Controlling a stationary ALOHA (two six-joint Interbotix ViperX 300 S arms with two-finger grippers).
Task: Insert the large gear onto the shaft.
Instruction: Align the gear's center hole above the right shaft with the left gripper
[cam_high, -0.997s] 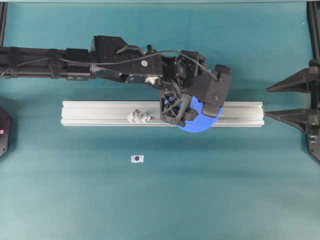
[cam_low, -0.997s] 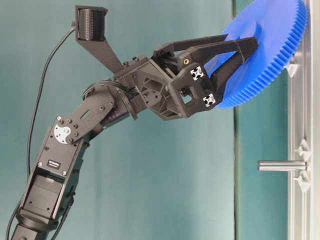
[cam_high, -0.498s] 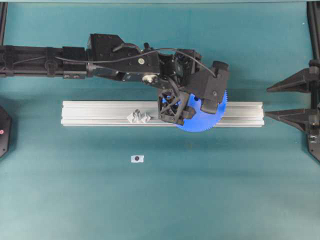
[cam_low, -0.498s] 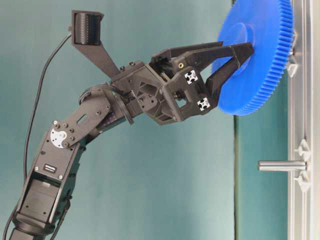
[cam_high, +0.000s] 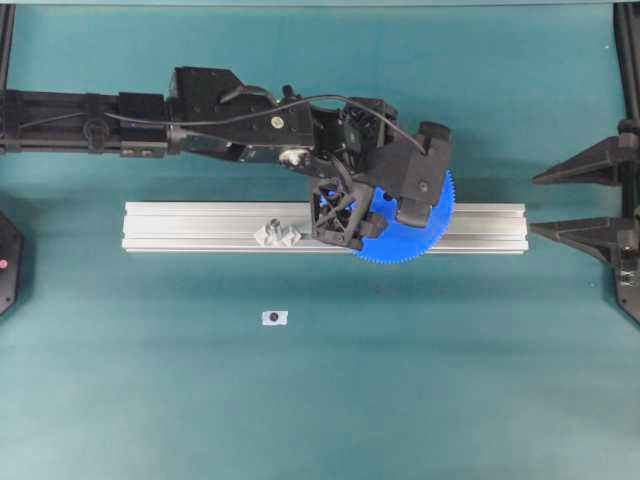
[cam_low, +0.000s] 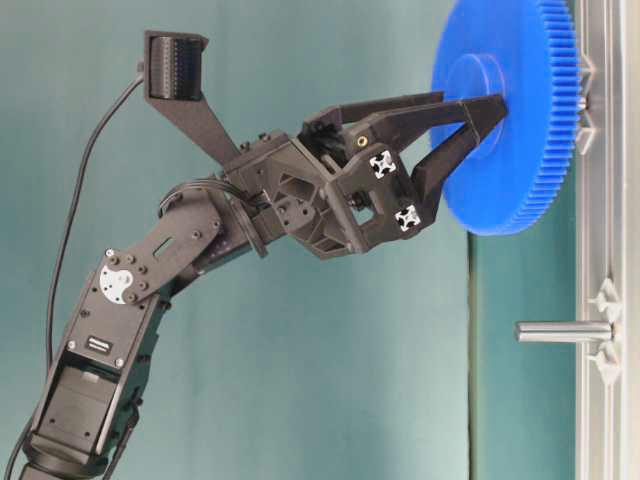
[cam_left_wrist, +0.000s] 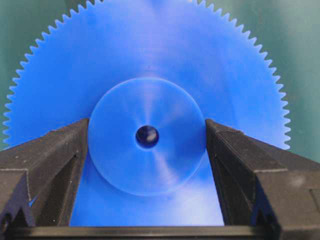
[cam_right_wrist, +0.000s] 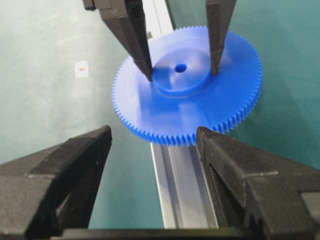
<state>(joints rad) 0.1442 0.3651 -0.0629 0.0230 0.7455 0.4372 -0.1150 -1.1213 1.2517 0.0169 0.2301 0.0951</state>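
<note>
A long silver aluminium rail (cam_high: 200, 228) lies lengthwise across the teal counter (cam_high: 400, 380). A short pin (cam_high: 274, 227) with clear mounts stands on the rail, left of centre. A small white tag (cam_high: 274, 317) with a dark spot lies on the counter, apart from the rail.

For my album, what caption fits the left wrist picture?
Black tool pinching the hub of the big blue gear.

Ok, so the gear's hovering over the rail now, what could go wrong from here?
1. The left gripper holds the large gear only by its fingertips on the raised hub; pressing down could make it slip or tilt.
2. The pin beneath the gear is mostly hidden from view, so I can't confirm the centre hole lines up. It may land off-centre and jam above the rail.
</note>
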